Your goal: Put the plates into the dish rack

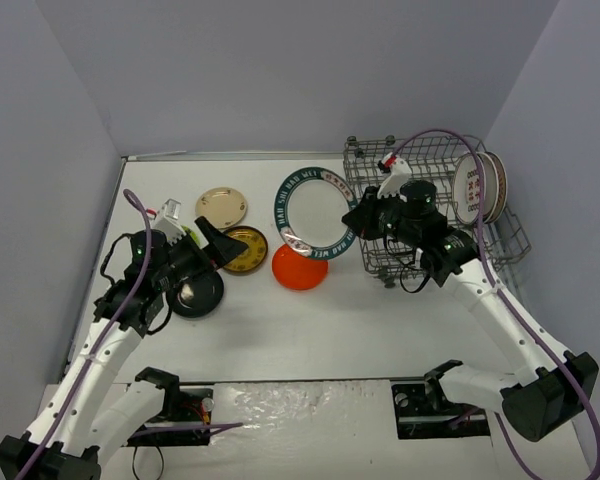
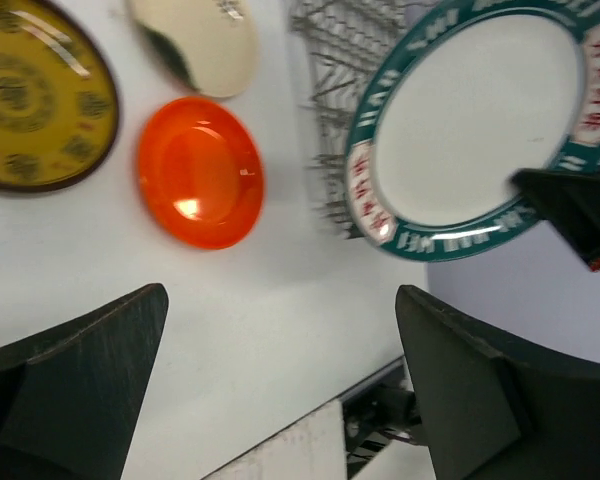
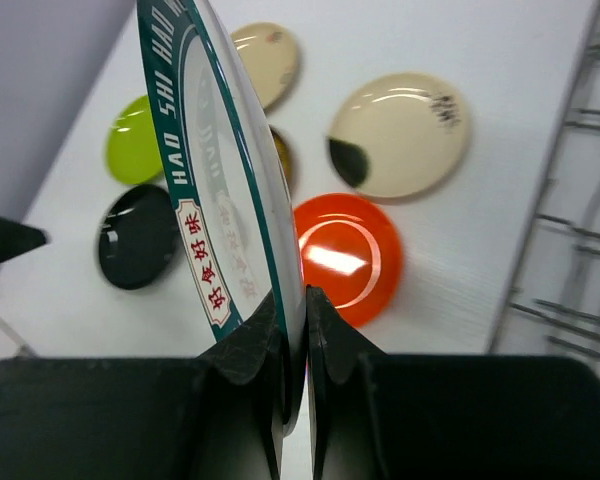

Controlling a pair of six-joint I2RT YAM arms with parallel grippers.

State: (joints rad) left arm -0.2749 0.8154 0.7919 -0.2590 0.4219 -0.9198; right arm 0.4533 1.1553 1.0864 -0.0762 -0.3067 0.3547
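right gripper [image 3: 293,303] is clamping the rim of the round, glossy green-rimmed white plate [image 3: 225,180] beside the grey wire dish rack [image 1: 372,165] | left gripper [image 2: 280,300] is hovering over the table, fingers spread apart

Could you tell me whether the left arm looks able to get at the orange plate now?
Probably yes: the open left gripper hovers nearby and its wrist view shows the orange plate unobstructed. The green-rimmed plate in the right gripper hangs near its far edge, so the near side looks freer.
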